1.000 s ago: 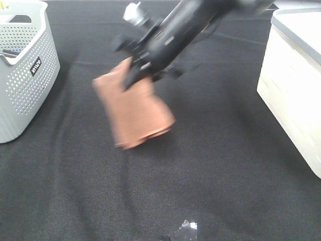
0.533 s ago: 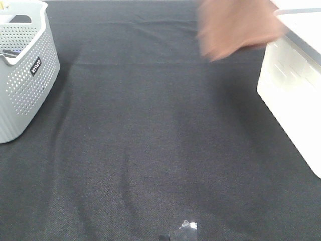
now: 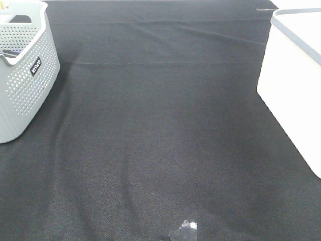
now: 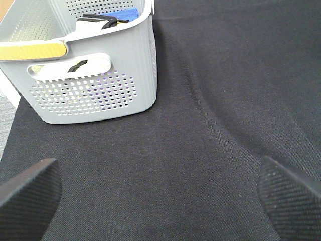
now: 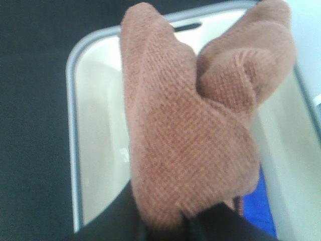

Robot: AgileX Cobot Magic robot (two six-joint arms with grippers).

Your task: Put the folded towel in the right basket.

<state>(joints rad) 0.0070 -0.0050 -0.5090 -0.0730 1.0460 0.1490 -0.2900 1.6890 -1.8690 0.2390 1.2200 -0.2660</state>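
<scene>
**Two baskets, one towel held over the right one**

One folded towel (image 5: 185, 135), terracotta brown and coarse in weave, hangs above the open mouth of the right basket (image 5: 74, 150). It is not resting inside. The right gripper (image 5: 168, 225) is closed on the towel's lower end, with dark fingers (image 5: 123, 221) on either side of the cloth. The rest of the towel bunches in two rounded lobes over the basket's pale interior. A blue item (image 5: 258, 206) lies inside that basket, partly hidden by the towel.

On the left of the scene stands the left basket (image 3: 25, 85), grey and perforated, on the black cloth (image 3: 160, 125) that covers the table. It holds a blue object (image 4: 120, 13) and a black one (image 4: 98, 20), and a yellow strip (image 4: 30, 50) sits on its rim. The left gripper (image 4: 159, 198) hovers near this basket, its fingertips (image 4: 27, 196) spread wide with nothing but cloth between them.

A small shiny scrap (image 3: 186, 227) lies at the near edge of the cloth.
</scene>
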